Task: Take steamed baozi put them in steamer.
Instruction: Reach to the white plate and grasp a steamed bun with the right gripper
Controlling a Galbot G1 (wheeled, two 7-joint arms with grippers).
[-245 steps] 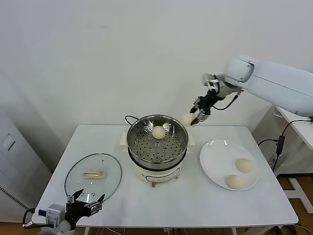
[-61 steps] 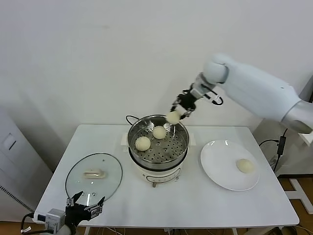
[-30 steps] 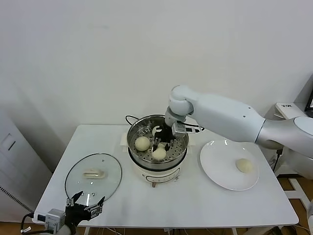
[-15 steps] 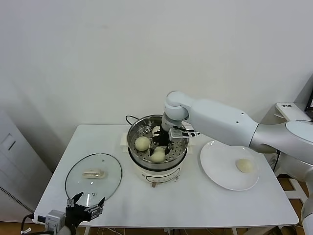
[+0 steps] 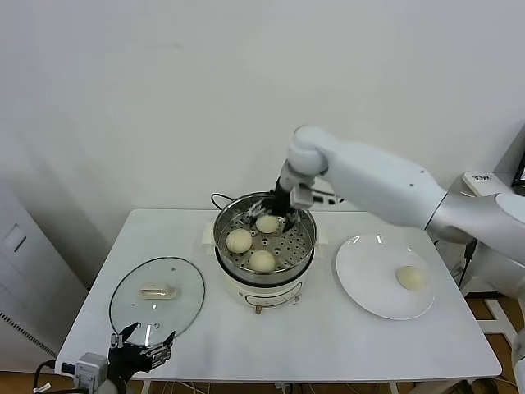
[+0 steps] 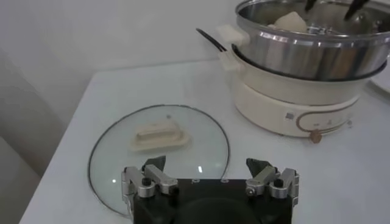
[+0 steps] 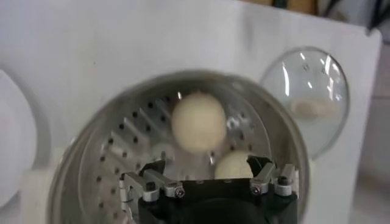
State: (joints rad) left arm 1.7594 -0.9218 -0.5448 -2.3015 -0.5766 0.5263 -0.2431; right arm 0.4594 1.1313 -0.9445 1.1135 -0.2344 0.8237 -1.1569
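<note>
With three pale cream-yellow buns (image 5: 262, 260) in the round steel steamer (image 5: 305, 243), right gripper (image 5: 284, 207) hovers empty, jaws spread; the last bun on the flat white plate (image 5: 361, 283) likely comes next.

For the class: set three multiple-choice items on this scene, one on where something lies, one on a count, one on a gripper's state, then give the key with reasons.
1. Where does the glass lid lie?
A. on the steamer
B. flat on the table, on the robot's left of the steamer
C. on the white plate

2. How many baozi sit in the steamer?
A. one
B. three
C. four

3. What is the state of the right gripper?
A. open and empty above the steamer
B. shut on a bun
C. resting on the plate

Key: 1 B, the lid rests on the table beside the cooker. 2 B, three buns lie in the basket, while a fourth remains on the plate. 3 A, its fingers stand apart with nothing between them.
</note>
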